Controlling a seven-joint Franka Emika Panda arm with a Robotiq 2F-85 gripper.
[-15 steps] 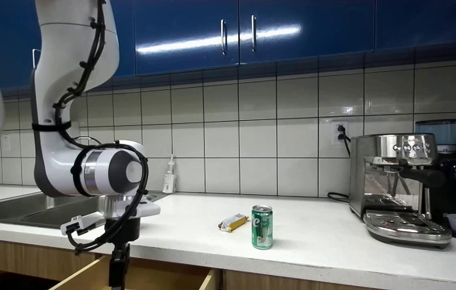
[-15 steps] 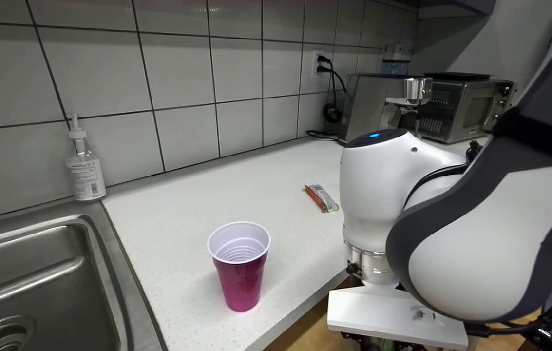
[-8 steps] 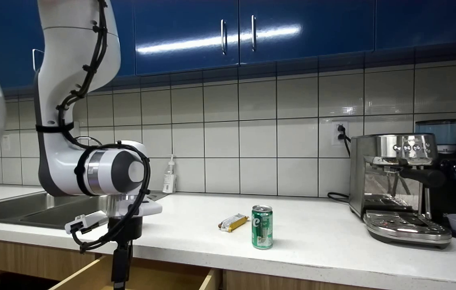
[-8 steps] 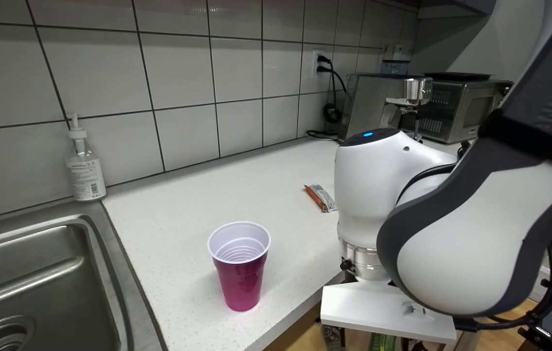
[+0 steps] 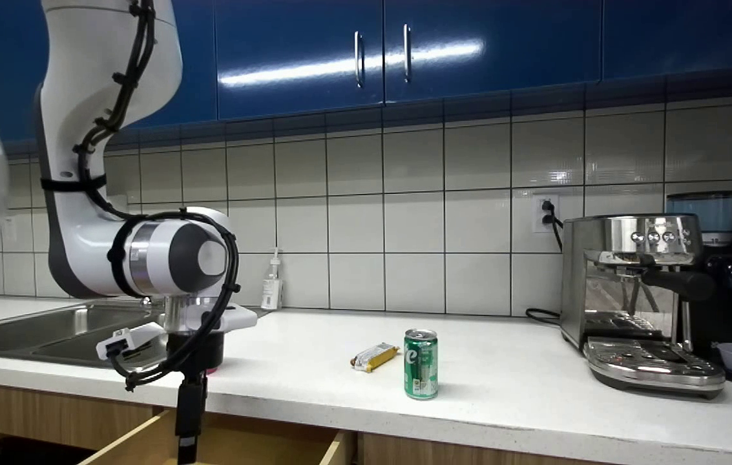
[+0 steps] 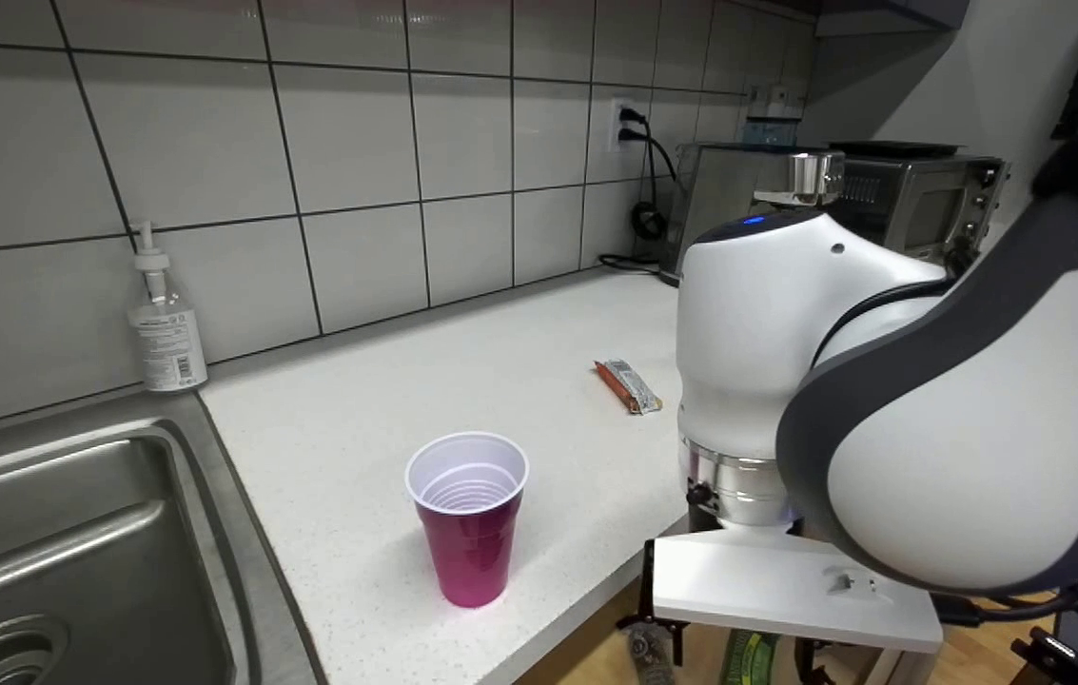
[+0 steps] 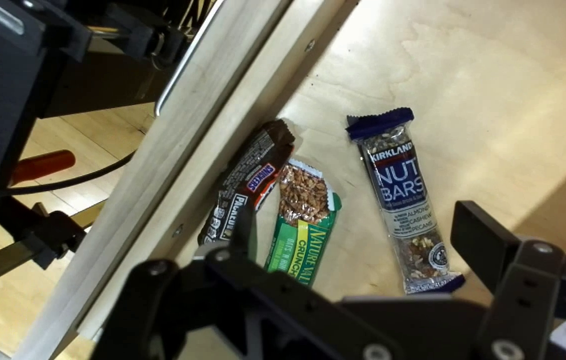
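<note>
My gripper (image 7: 362,232) stands open above the pulled-out wooden drawer (image 5: 262,439), its jaws wide apart with nothing held. Below it, in the wrist view, several wrapped bars lie on the drawer floor. A Kirkland nut bar (image 7: 402,200) lies towards the right finger (image 7: 485,245). Beside it, between the jaws as seen from the wrist, is a green Nature Valley bar (image 7: 302,230). A brown Snickers (image 7: 250,175) leans along the drawer's front wall, partly covered by the left finger. In an exterior view the green bar (image 6: 746,656) shows under the wrist mount.
On the counter are a green can (image 5: 420,365), a yellow-wrapped bar (image 5: 375,356) and a magenta cup (image 6: 469,557). A soap bottle (image 6: 166,328) stands beside the sink (image 6: 186,533). An espresso machine (image 5: 637,303) is further along. The counter edge (image 6: 596,590) runs close to the arm.
The arm has risen, after a small sideways shift and back. The jaws have spread open, and bars in the drawer have come into sight below the wrist mount. Things on the counter have not moved.
</note>
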